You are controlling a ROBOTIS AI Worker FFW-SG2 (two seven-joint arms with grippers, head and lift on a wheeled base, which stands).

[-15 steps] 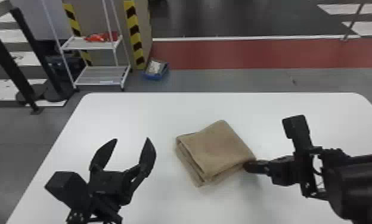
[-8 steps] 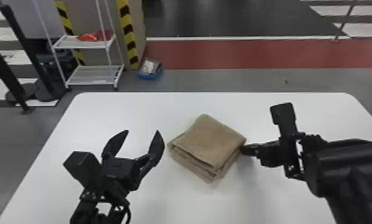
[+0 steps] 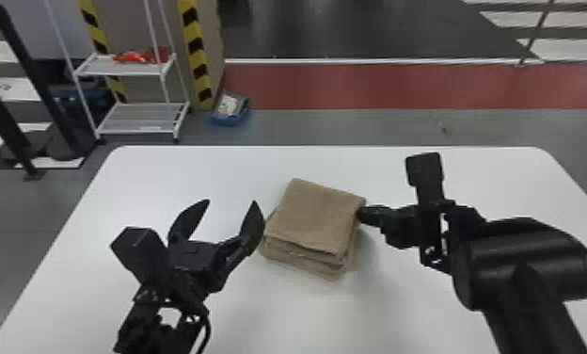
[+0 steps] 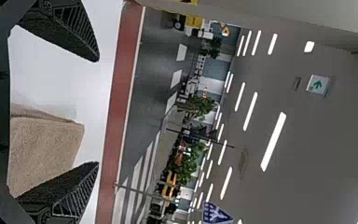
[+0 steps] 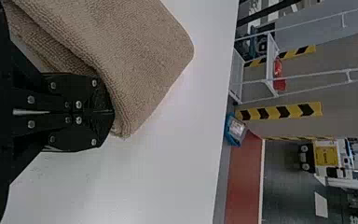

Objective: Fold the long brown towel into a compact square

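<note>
The brown towel (image 3: 321,214) lies folded into a thick, layered, roughly square stack, turned at a slant on the white table. My left gripper (image 3: 231,202) is just left of it, fingers spread with nothing between them. In the left wrist view the towel (image 4: 46,151) lies beyond the left gripper (image 4: 98,112), partly behind one finger. My right gripper (image 3: 359,215) is at the towel's right edge, its fingers together. From the right wrist, the towel's rounded corner (image 5: 144,60) rests against the closed right gripper (image 5: 112,112), whose tip touches the side of the fold.
The white table (image 3: 495,188) extends around the towel. On the floor behind it stand a white shelf rack (image 3: 137,117) with red items and a blue box (image 3: 231,110); both are past the table's far edge.
The towel has turned counterclockwise on the table. My right gripper has moved forward along its right side, staying shut. My left gripper, still open, has come closer to the towel. The head view has shifted.
</note>
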